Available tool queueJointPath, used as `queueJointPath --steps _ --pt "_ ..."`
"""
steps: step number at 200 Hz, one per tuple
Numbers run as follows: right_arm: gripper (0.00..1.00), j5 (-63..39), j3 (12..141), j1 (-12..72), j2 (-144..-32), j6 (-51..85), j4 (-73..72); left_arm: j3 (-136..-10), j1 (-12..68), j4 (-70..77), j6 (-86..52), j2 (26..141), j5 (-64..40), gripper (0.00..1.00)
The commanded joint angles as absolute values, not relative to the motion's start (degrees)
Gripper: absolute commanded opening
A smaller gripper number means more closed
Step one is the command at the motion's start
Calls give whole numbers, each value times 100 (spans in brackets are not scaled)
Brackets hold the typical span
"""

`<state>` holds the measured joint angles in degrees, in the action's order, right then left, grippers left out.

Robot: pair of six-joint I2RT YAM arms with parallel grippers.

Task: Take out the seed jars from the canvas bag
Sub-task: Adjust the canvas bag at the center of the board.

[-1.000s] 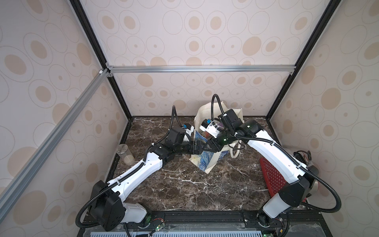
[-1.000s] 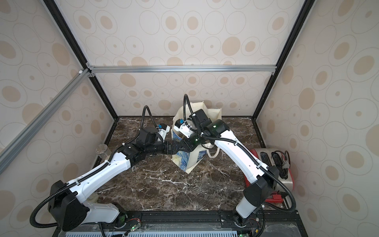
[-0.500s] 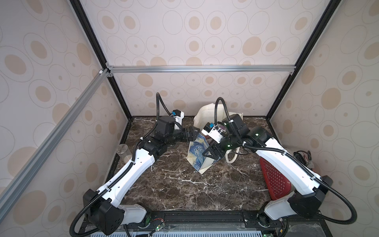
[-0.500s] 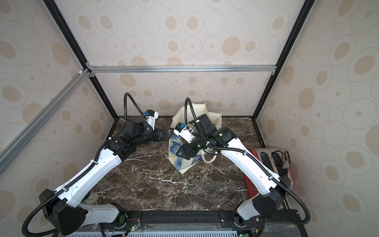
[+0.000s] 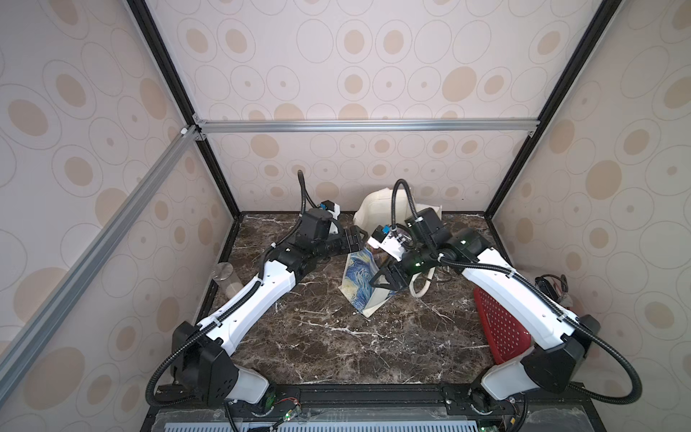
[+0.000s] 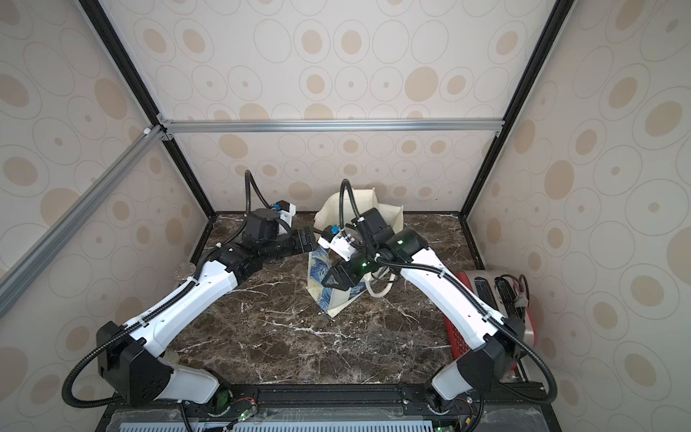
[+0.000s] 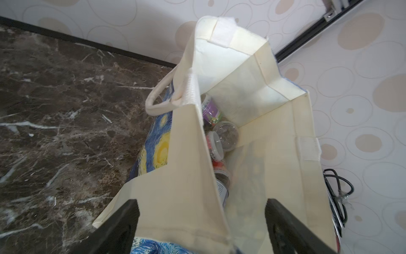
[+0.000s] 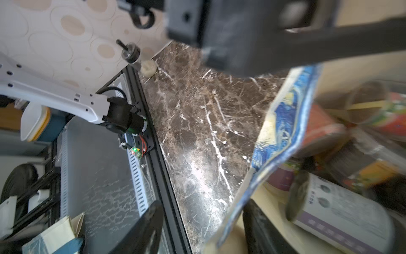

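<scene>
My left gripper [image 7: 201,202] stands spread wide at the mouth of the bag [image 7: 252,92]. The near wall's edge passes between the fingers [image 7: 123,224], and nothing is pinched. My right gripper [image 8: 201,204] is parted too, astride another wall of the bag [image 8: 283,123], with one finger outside over the table [image 8: 197,110] and one inside. That view is smeared by blur, so I cannot tell whether cloth touches the inner finger. In both top views the bag [image 5: 359,276] sits at the rear middle of the table, between my two arms, with the blue-and-yellow print facing forward. The jars [image 7: 226,136] lie heaped at its bottom. The near wall hides most of them in the left wrist view, so no count can be had. In both top views my arms and the cloth cover them entirely. As to writing, the purple jar [image 7: 211,110] carries small pictures but no legible words. The white-label jar [image 8: 342,211] lies on its side with fine print on white and purple, blurred beyond reading. The red jar [image 8: 318,129] is likewise unreadable. One clear lid shows dark seed beneath. The basket [image 5: 501,329] is partly covered by my right arm. The cylinder [image 5: 224,278] stands at the table's left edge.
</scene>
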<state>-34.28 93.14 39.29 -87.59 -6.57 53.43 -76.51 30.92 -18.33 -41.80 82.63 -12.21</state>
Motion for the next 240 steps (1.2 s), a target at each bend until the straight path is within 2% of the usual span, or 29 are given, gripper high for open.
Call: queueJointPath --steps 1,20,45,62,83,111,124,146,169,207,240 --pt "60 -4044 9710 4408 -9128 -688 5205 -8056 3116 -2255 -4542 8394 -538 89" --pt "59 -4087 9927 4653 -9377 -596 5020 -8074 3112 -2390 -4526 8505 -75 82" --pt "60 -4045 9967 4772 -9407 -256 4576 -8137 3110 -2369 -4095 8637 -4 76" --pt "62 -3788 9970 4772 -9268 -262 4600 -8182 3111 -2315 -3648 8644 2 61" --pt "67 -2780 9834 4764 -8890 -561 4934 -8127 3111 -2238 -3218 8547 55 42" --pt "69 -1663 9350 4517 -8249 -657 5155 -7827 3111 -1870 -2508 8297 -350 32" --pt "69 -1432 9188 4229 -8039 -466 5183 -7633 3111 -1572 -2112 8172 -619 23" --pt "67 -1246 9062 3641 -7915 287 5121 -7683 3111 -1274 -1652 8176 -769 0" --pt "64 -1309 9126 3406 -8081 734 5269 -8058 3111 -1213 -1333 8401 -715 0" --pt "63 -2185 8937 3475 -8316 611 5536 -8473 3111 -902 -981 8622 -781 0" --pt "63 -1855 8268 3875 -8090 695 5267 -8424 3111 -272 -541 8582 -846 0"
